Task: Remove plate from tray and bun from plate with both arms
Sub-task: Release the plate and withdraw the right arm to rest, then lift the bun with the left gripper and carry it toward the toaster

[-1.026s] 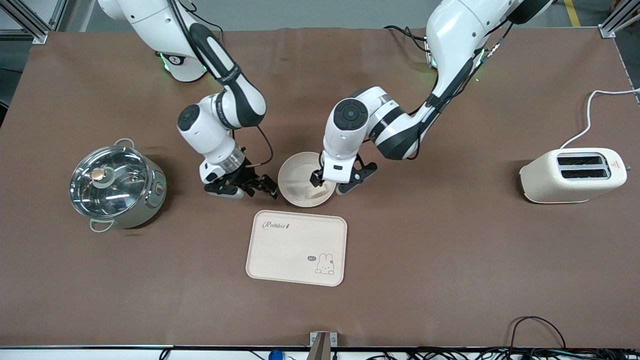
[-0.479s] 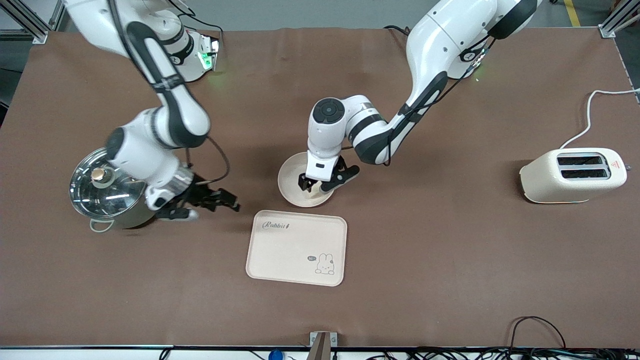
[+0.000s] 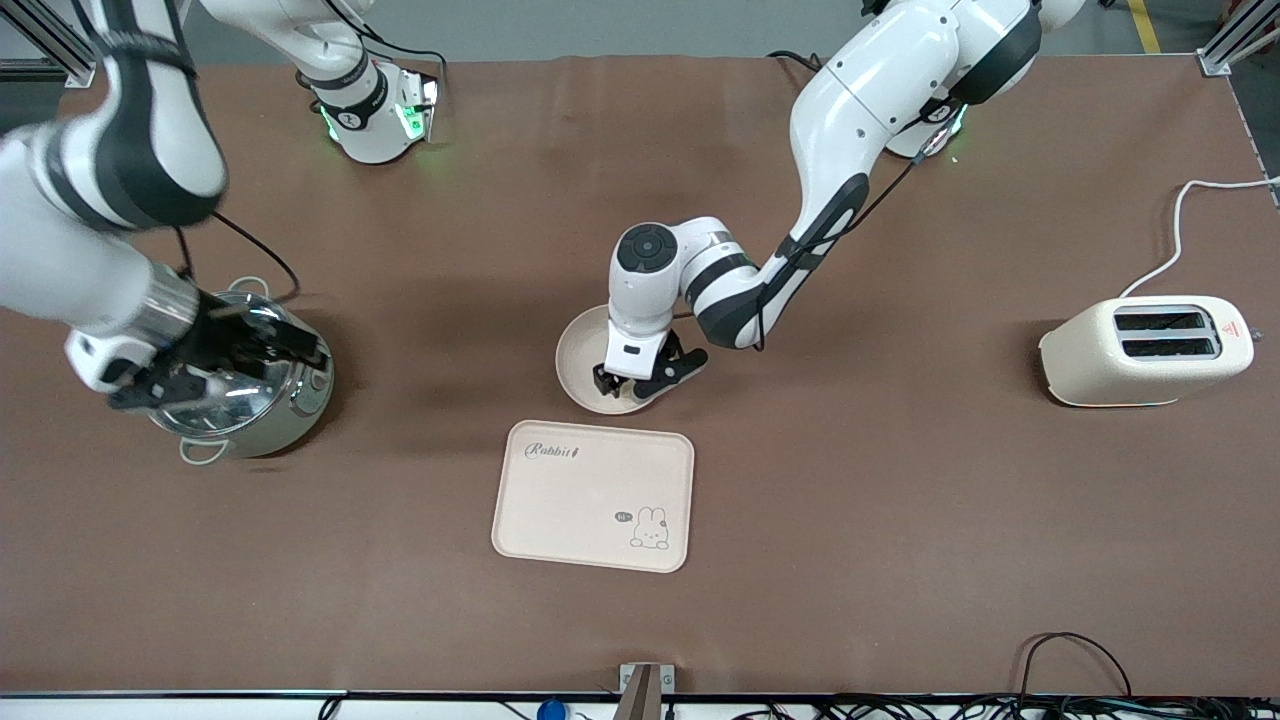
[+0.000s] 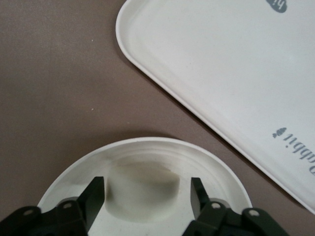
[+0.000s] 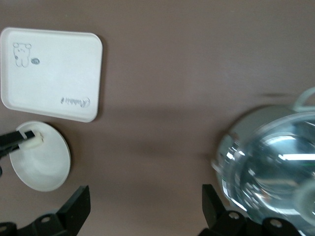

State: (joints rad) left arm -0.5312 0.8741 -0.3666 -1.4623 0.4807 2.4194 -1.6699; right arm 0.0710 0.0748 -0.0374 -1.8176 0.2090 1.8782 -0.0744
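Left gripper (image 3: 632, 383) is down in the plate (image 3: 578, 352), jaws either side of the bun (image 4: 141, 184), not yet clamped on it. Plate sits on the worktop (image 3: 900, 500), just beside the rabbit tray (image 3: 593, 495), farther from the front camera. Right gripper (image 3: 215, 362) hangs over the lidded pot (image 3: 262, 412), jaws wide, holding nothing.

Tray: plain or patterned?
Cream tray with a small rabbit drawing in one corner and "Rabbit" lettering in another. Clearest in the front view.
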